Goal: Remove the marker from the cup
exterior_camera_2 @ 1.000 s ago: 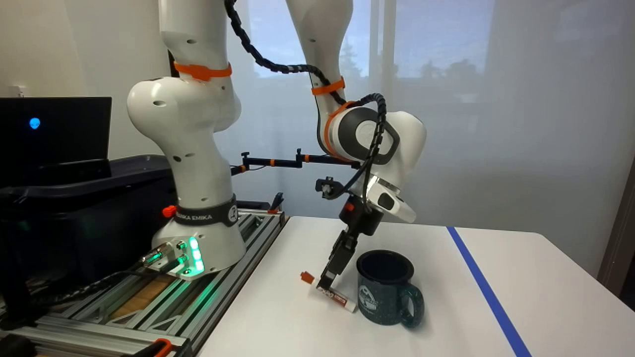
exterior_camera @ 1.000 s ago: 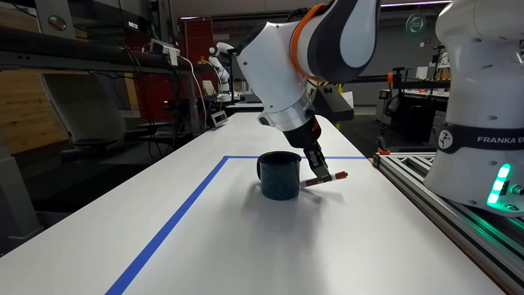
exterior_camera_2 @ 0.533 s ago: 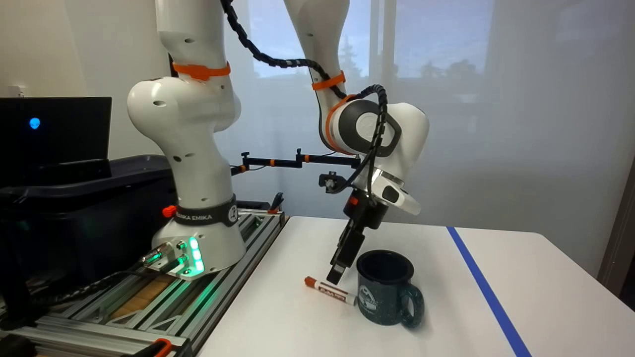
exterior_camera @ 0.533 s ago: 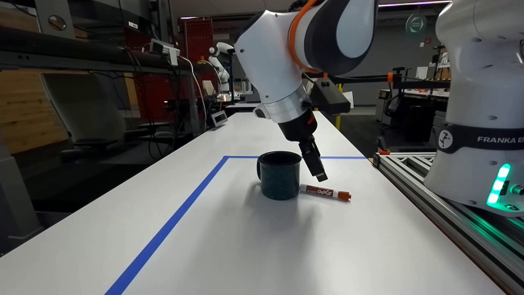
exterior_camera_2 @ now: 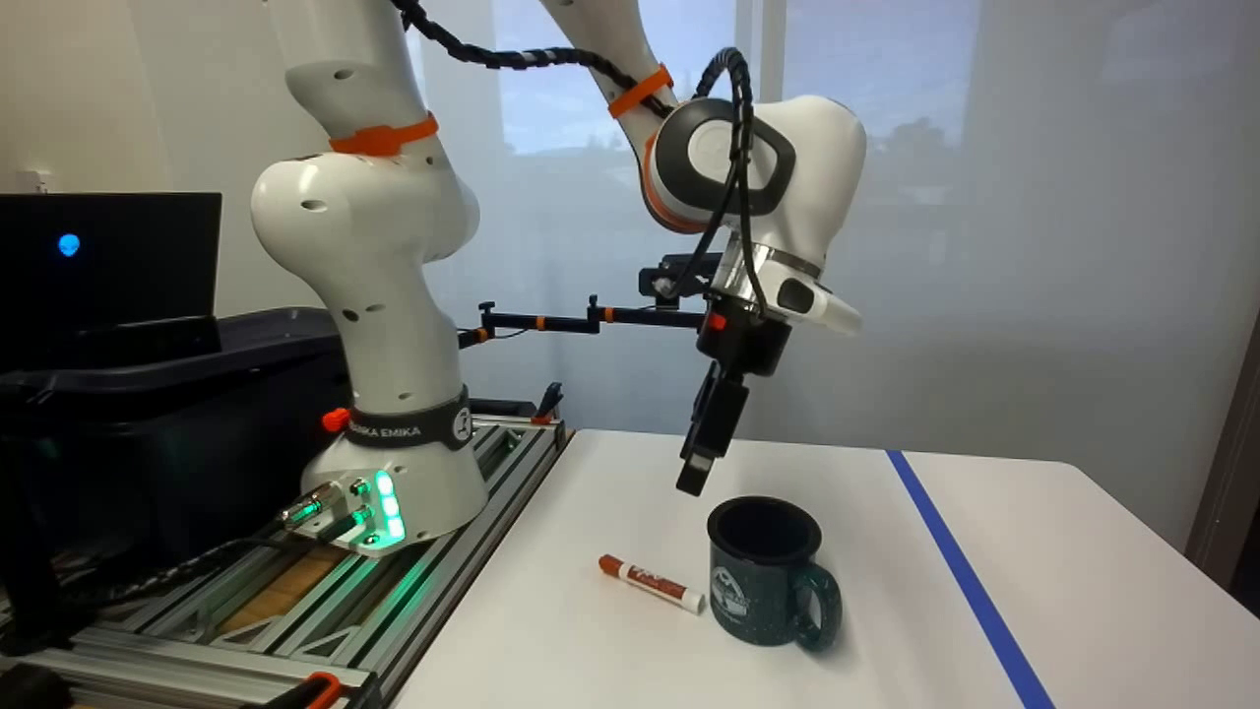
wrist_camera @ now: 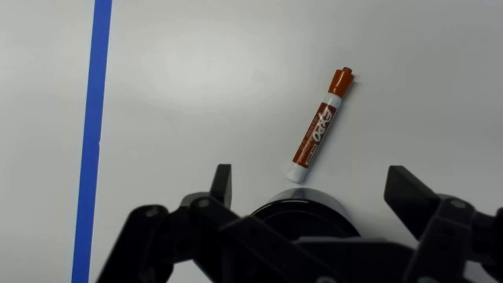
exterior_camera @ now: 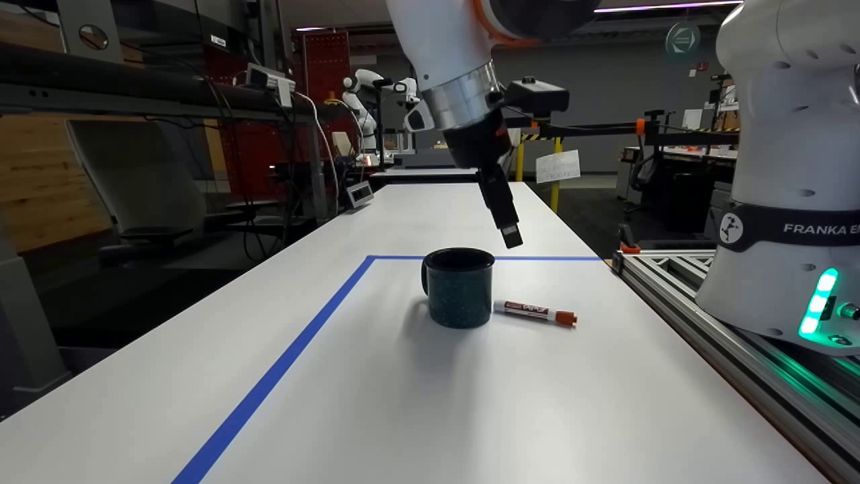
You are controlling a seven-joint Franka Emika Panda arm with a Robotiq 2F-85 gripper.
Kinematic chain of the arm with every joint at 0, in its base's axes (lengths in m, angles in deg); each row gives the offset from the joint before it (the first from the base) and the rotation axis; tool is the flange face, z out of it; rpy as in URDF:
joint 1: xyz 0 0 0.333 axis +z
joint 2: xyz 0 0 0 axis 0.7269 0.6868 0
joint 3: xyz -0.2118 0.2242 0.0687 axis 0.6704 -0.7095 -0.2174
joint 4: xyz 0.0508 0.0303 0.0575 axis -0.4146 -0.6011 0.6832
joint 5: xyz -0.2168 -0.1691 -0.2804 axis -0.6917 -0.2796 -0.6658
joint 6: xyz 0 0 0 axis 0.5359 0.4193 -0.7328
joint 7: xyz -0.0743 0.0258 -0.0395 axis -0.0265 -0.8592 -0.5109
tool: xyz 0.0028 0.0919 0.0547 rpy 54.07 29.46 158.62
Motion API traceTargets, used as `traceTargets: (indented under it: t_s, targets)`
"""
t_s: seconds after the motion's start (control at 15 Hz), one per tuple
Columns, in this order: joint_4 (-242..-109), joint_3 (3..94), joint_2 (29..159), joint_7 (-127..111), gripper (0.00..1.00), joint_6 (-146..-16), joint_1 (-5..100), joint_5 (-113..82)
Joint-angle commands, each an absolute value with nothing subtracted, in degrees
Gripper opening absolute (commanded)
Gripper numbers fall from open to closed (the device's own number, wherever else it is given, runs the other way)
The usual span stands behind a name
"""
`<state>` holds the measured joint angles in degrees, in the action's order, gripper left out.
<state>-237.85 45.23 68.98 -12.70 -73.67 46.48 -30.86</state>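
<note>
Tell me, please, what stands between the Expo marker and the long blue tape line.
The dark teal mug stands between the Expo marker and the long blue tape line, as both exterior views show.

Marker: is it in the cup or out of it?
Out. The marker lies flat on the table beside the cup, its full length visible in both exterior views and the wrist view.

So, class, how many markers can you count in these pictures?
1: the marker lies on the table beside the cup, outside it. The cup's inside is only partly visible, so another could be hidden there.
</note>
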Motion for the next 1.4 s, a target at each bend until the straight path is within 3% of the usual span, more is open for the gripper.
traceTargets:
  t_s: [0.0,0.6,1.33]
  targets:
    - [-238.69,45.32,60.30,-8.50,1.00,-68.19,45.58,-29.14]
    - [-238.32,45.06,52.20,-10.06,1.00,-67.90,42.86,-30.89]
    - [-237.45,44.76,54.15,-10.36,1.00,-67.90,42.86,-30.33]
